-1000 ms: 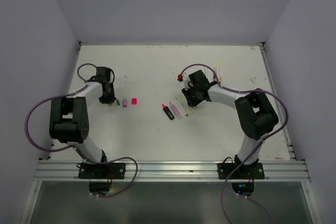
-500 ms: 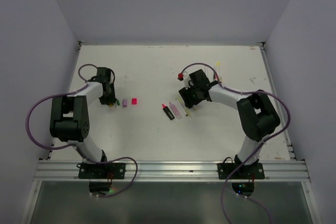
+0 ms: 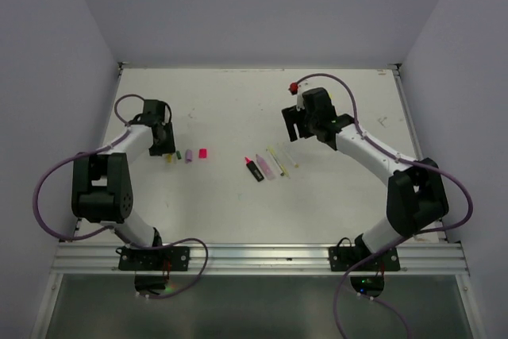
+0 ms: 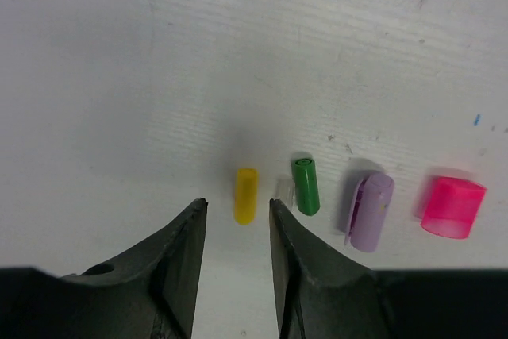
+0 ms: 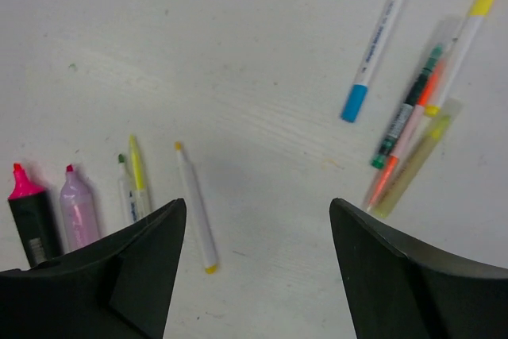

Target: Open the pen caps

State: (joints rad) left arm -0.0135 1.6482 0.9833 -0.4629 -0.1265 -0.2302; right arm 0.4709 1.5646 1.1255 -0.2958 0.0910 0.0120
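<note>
Loose pen caps lie in a row in the left wrist view: yellow [image 4: 246, 194], a tiny clear one [image 4: 284, 190], green [image 4: 305, 186], lilac [image 4: 369, 210] and pink [image 4: 452, 206]. My left gripper [image 4: 236, 208] is open just short of the yellow cap, with nothing between its fingers. Uncapped pens lie mid-table: black-and-pink [image 5: 30, 216], lilac [image 5: 77, 210], green-tipped [image 5: 125, 188], thin yellow [image 5: 137, 166] and white [image 5: 194, 208]. My right gripper [image 5: 255, 208] hangs wide open and empty above the table, right of the white pen.
A cluster of capped pens lies farther right: a blue-capped white one [image 5: 373, 52], a yellow-capped one [image 5: 462, 36], then green [image 5: 406, 121], orange [image 5: 401, 148] and pale ones [image 5: 413, 166]. From above, the cap row [image 3: 189, 156] and uncapped pens [image 3: 266, 166] sit between the arms.
Both grippers have opened. The right one rose and swung back and to the right, away from the uncapped pens. The left one stays by the caps, the yellow cap lying free.
</note>
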